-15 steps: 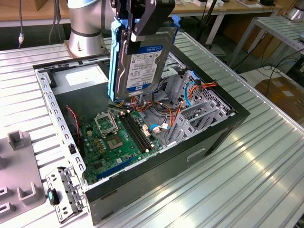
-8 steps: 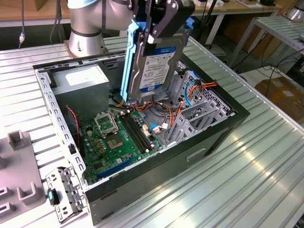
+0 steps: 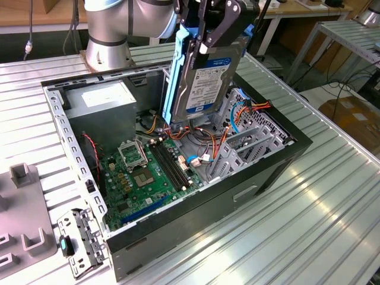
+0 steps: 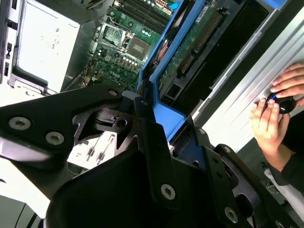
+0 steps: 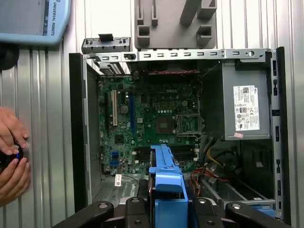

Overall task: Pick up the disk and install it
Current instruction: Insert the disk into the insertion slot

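Note:
The disk hangs upright above the open computer case, its white and blue label facing the exterior view and a blue side rail along its edge toward that view's left. My gripper is shut on its upper end, one black finger across the label side. The disk's lower end hovers over the cables beside the metal drive cage, touching nothing. In the second wrist view the disk shows its green circuit side between blue rails, running out from the gripper. The first wrist view has the blue rail between the fingers.
Inside the case lie a green motherboard, a grey power supply and loose coloured cables. A grey fixture block and a small metal bracket sit outside the case. A person's hands rest on the table beside the case.

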`<state>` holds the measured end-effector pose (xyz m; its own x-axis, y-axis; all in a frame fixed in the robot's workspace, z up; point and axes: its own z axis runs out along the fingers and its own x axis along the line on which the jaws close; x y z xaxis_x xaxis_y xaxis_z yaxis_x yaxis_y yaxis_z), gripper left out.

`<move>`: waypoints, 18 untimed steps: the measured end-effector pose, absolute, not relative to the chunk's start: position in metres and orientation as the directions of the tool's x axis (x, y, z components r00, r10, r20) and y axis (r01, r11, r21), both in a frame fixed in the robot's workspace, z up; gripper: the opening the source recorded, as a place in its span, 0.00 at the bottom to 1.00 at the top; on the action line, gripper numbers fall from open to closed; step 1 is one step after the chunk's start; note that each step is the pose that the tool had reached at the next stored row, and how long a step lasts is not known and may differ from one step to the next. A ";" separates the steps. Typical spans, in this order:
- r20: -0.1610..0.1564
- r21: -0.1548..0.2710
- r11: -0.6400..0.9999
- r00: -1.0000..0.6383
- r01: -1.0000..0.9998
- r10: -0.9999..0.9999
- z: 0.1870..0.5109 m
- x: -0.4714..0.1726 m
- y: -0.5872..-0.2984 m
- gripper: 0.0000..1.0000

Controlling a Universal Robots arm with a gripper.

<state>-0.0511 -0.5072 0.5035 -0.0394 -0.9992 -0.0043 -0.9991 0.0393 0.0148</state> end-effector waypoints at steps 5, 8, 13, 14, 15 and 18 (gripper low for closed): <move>-0.004 0.015 0.039 -0.039 -0.999 -0.999 0.504 -0.051 -0.507 0.37; -0.004 0.015 0.039 -0.039 -0.999 -0.999 0.503 -0.051 -0.507 0.37; -0.004 0.015 0.039 -0.039 -0.999 -0.999 0.504 -0.051 -0.507 0.37; -0.004 0.015 0.039 -0.039 -0.999 -0.999 0.504 -0.051 -0.507 0.37; -0.004 0.015 0.039 -0.040 -0.999 -0.999 0.503 -0.051 -0.508 0.37; -0.004 0.015 0.039 -0.039 -0.999 -0.999 0.503 -0.051 -0.512 0.37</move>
<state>-0.0513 -0.5117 0.5034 -0.0394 -0.9992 -0.0043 -0.9991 0.0393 0.0148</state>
